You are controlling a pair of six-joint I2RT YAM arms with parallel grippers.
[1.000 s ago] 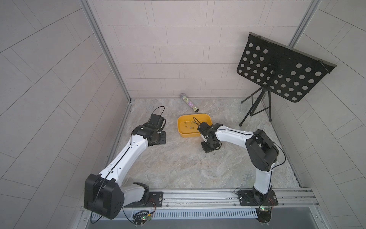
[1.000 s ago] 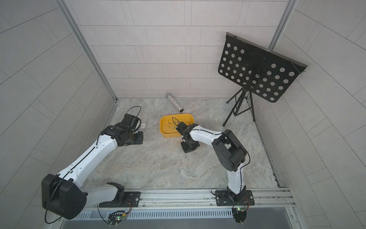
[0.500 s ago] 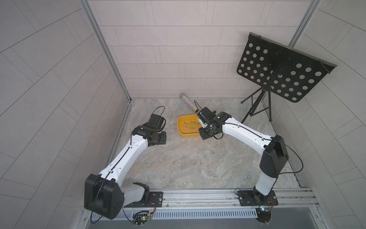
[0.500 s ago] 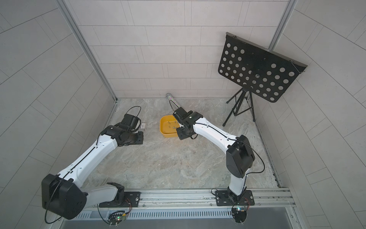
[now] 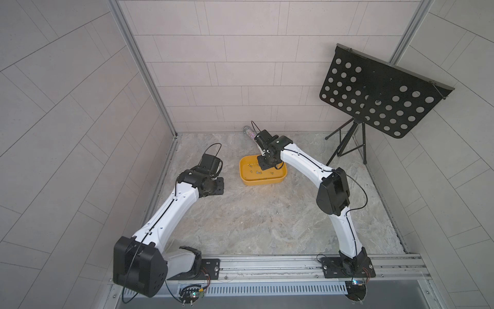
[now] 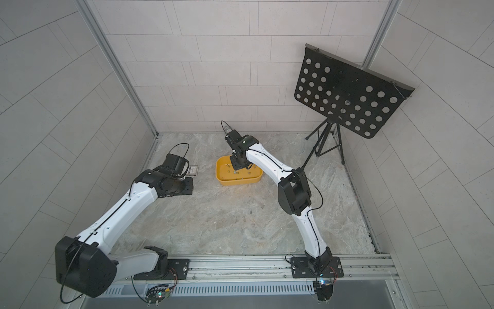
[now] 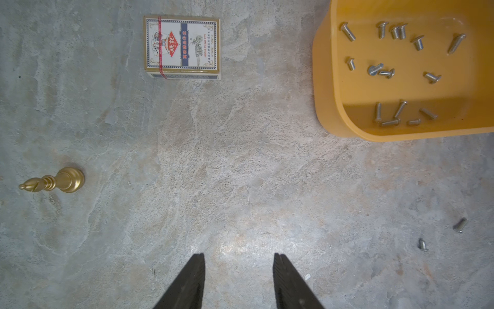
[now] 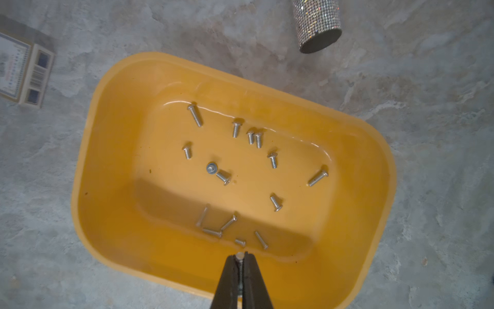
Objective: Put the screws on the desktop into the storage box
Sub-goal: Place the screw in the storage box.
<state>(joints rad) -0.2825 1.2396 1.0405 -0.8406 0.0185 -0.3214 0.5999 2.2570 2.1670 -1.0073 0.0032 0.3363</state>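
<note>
Right gripper (image 8: pixel 241 260) pinches screw (image 8: pixel 239 256) over storage box (image 8: pixel 107 149); left gripper (image 7: pixel 239 263) spread above desktop (image 7: pixel 213 160); playing-card box (image 7: pixel 182 44) reads "HIGH QUALITY".

Stretching grey-beige and veined beneath both grippers: desktop (image 7: pixel 240 160). Carrying box (image 8: pixel 112 160) straight below right gripper (image 8: pixel 240 257), with glitter tube (image 8: pixel 316 24) just beyond it. Carrying card box (image 7: pixel 182 44) ahead of left gripper (image 7: pixel 238 255), brass piece (image 7: pixel 57 182) off on the side away from box, two screws (image 7: pixel 460 224) loose on the box side. Bearing one more screw (image 5: pixel 277 213) well back from both grippers, and stand (image 5: pixel 382 80) far outward of right gripper.
</note>
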